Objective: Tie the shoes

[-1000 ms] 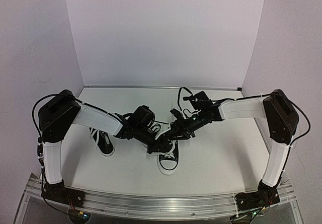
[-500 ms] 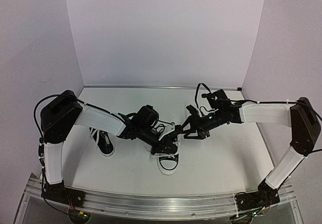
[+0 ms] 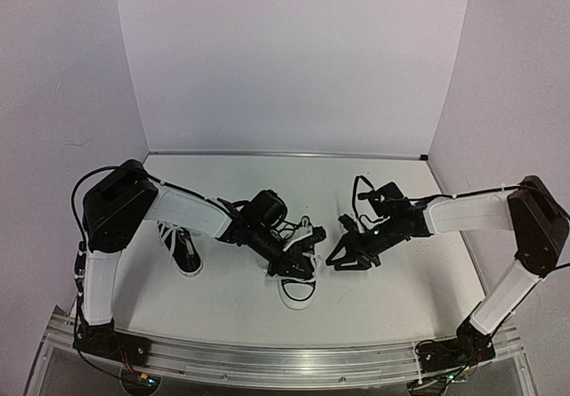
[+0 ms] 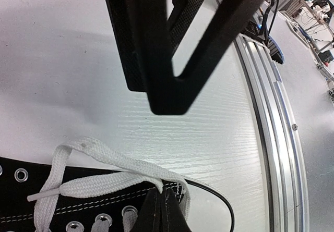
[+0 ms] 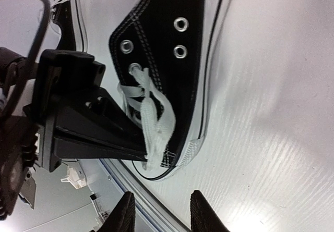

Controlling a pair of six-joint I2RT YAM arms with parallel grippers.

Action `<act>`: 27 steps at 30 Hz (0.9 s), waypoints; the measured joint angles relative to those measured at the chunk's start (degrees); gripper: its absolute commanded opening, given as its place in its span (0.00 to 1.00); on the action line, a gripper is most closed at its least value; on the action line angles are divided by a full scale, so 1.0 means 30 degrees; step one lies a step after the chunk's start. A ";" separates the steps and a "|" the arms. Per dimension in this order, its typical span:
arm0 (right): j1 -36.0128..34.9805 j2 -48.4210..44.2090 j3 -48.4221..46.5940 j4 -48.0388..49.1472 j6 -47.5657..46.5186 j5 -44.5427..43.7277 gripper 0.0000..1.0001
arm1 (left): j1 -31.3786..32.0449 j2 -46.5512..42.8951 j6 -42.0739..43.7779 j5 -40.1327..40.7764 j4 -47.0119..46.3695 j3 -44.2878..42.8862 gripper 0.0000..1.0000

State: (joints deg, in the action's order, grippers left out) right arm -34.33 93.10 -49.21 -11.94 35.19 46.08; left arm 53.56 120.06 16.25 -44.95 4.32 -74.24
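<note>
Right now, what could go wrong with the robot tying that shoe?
1. The left gripper pinches the white lace only at its very fingertips, so the lace could slip out if it pulls.
2. Nothing holds the near sneaker down. A tug might drag or tip it instead of tightening the lace.
3. The right gripper is open and empty, off to the side, so the loose loop may flop before it gets grabbed.

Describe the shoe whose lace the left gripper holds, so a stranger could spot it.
On the white table, look near the middle. The shoe there is a black sneaker with a white toe cap, its lace pinched by the left gripper; the other shoe lies further left, partly under the left arm.
</note>
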 measured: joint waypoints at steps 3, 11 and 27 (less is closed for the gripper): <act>0.0000 0.0651 0.0050 0.0148 0.0166 -0.0670 0.25 | 0.0000 0.0028 -0.0089 0.0015 0.0066 -0.0007 0.00; 0.0000 0.2777 -0.0295 0.1219 0.0301 -0.1207 0.26 | 0.0000 0.0039 -0.0108 0.0022 0.0066 -0.0007 0.00; -0.0143 0.3478 -0.1936 0.4290 0.0782 0.1833 0.29 | 0.0000 0.0039 -0.0130 0.0123 0.0066 -0.0007 0.00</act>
State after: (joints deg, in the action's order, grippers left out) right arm -34.76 103.53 -55.01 0.92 37.54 51.58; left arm 53.56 120.18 15.86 -44.58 4.51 -74.26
